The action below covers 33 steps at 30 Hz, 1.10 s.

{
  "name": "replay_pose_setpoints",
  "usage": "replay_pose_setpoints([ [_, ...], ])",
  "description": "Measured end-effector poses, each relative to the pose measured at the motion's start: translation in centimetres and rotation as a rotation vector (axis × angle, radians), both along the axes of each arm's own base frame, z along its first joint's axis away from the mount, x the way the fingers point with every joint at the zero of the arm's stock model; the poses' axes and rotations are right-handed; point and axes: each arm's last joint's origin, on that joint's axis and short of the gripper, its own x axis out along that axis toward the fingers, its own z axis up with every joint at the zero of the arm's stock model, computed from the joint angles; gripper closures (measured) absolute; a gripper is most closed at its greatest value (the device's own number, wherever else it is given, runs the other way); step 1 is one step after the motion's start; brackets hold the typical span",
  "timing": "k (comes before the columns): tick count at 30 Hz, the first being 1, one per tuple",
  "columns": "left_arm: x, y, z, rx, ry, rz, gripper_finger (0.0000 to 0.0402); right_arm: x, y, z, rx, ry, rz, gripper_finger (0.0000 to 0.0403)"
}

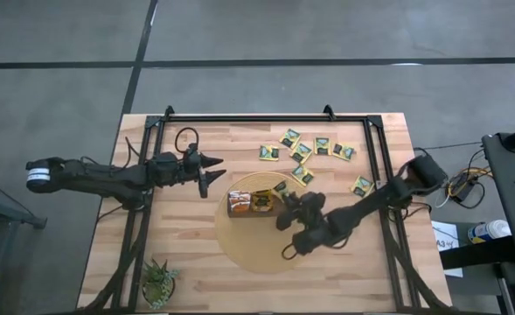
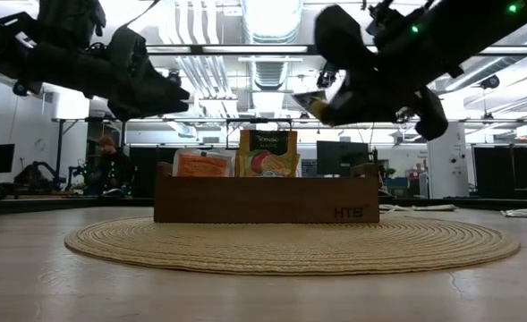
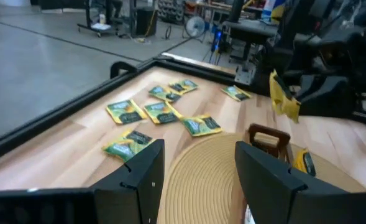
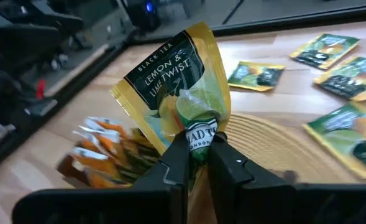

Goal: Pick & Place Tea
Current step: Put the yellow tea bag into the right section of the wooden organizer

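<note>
Glossy yellow-and-green foil is what your right gripper [image 4: 198,163] is pinching: a flat square sachet [image 4: 176,93] reading "BLACK TEA, LEMON & LIME TWIST", which it is holding above the dark wooden box [image 2: 266,199] near the centre of the high view. That long box, stamped "HTB", is sitting on a round woven straw mat [image 1: 261,254] and is carrying upright orange sachets [image 2: 202,164]. More green-and-yellow sachets [image 1: 302,150] are lying scattered on the pale plank table [image 1: 205,262] toward the upper right of centre. Your left gripper [image 1: 212,170] is hanging left of the box, fingers apart and holding nothing.
</note>
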Motion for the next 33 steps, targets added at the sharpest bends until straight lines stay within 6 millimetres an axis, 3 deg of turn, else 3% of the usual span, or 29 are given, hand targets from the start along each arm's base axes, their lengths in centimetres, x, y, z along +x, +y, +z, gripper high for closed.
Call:
replay_pose_setpoints([
  [13,-1.2,-0.2,1.5,0.055,-0.070,-0.001,0.0212,3.0,2.3,-1.9,-0.053,-0.129,-0.107,0.0372],
  [26,-1.6,-0.3,1.4,0.100,-0.027,-0.006,0.0212,2.2,2.4,-3.4,0.020,-0.156,-0.178,0.0371],
  [33,-1.7,-0.3,1.4,0.106,-0.024,-0.006,0.0212,2.0,2.1,-3.3,0.024,-0.124,-0.179,0.0327],
])
